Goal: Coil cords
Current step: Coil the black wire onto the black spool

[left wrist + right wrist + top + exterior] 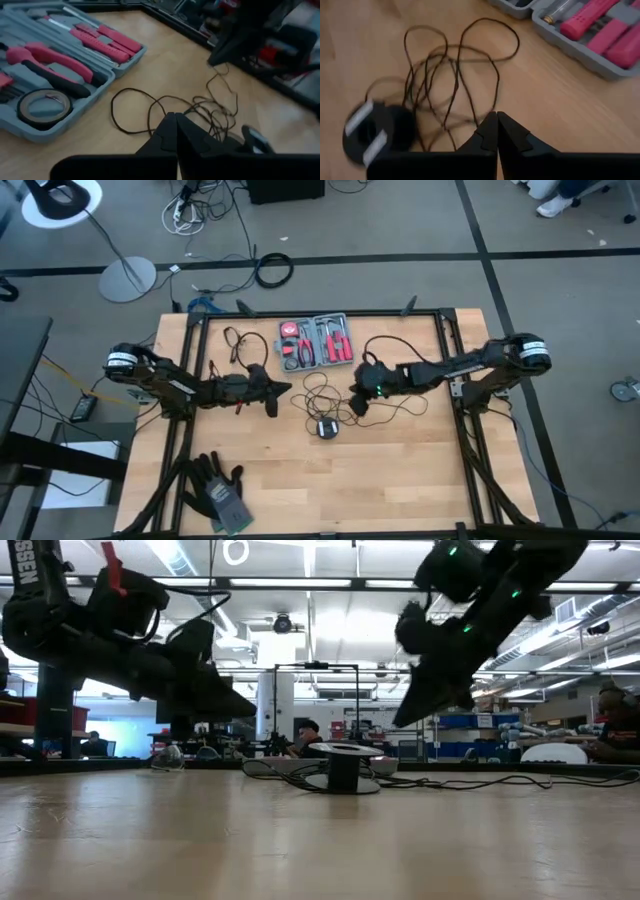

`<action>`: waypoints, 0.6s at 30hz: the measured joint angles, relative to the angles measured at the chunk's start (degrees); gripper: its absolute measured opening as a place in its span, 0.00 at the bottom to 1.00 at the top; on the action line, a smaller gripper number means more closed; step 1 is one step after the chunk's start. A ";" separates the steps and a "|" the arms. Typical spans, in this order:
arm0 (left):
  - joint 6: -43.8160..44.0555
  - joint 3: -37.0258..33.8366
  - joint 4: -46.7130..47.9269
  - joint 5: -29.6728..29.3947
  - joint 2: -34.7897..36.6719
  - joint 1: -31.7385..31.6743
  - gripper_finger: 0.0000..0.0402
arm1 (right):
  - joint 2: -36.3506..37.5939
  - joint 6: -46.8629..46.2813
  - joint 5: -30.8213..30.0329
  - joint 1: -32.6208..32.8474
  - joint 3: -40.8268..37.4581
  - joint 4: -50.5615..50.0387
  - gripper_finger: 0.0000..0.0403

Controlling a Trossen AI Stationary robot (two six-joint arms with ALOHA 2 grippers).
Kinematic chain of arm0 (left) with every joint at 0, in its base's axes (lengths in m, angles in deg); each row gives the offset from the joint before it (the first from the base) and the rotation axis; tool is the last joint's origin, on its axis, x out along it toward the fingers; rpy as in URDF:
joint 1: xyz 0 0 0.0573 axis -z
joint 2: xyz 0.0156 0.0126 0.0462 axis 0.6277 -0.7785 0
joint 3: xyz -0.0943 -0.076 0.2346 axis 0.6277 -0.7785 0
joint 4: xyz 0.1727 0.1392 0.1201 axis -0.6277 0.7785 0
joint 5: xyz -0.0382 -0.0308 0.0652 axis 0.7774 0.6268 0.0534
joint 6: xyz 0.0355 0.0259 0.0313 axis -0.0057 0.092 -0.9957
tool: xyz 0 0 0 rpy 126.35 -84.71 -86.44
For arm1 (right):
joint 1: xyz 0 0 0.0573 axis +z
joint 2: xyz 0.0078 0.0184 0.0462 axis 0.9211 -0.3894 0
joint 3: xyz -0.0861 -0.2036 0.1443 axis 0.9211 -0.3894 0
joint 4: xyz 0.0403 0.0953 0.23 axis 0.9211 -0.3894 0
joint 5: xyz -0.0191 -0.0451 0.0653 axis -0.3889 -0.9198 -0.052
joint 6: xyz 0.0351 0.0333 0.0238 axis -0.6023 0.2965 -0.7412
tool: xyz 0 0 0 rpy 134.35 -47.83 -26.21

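The thin black cord (320, 392) lies in loose tangled loops on the table's middle. It ends in a round black puck (327, 428), which rests flat on the wood. The cord (150, 107) and puck (255, 138) show in the left wrist view, and the cord (455, 65) and puck (375, 132) in the right wrist view. My left gripper (277, 396) is shut and empty, left of the tangle. My right gripper (356, 402) is shut and empty, right of it. In the low view both grippers, left (240, 708) and right (405, 720), hang above the table, clear of the cord (480, 781).
An open grey tool kit (315, 342) with red tools and a tape roll (44, 107) lies just beyond the tangle. More black wire loops from my left and right arms. Dark gloves (220, 490) lie at the near left corner.
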 joint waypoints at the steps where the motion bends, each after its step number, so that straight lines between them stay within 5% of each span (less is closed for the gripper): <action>1: -1.45 0.00 0.24 -0.96 0.00 0.93 0.00 | 1.13 0.22 -1.59 1.66 0.00 -1.48 0.00; 10: -10.24 3.13 7.82 -7.61 0.85 7.52 0.00 | 3.56 -0.48 -5.56 13.18 0.03 -3.20 0.00; 18: -15.06 19.63 44.69 -9.98 2.80 10.47 0.00 | -1.73 -9.65 -12.51 18.05 0.09 -2.75 0.00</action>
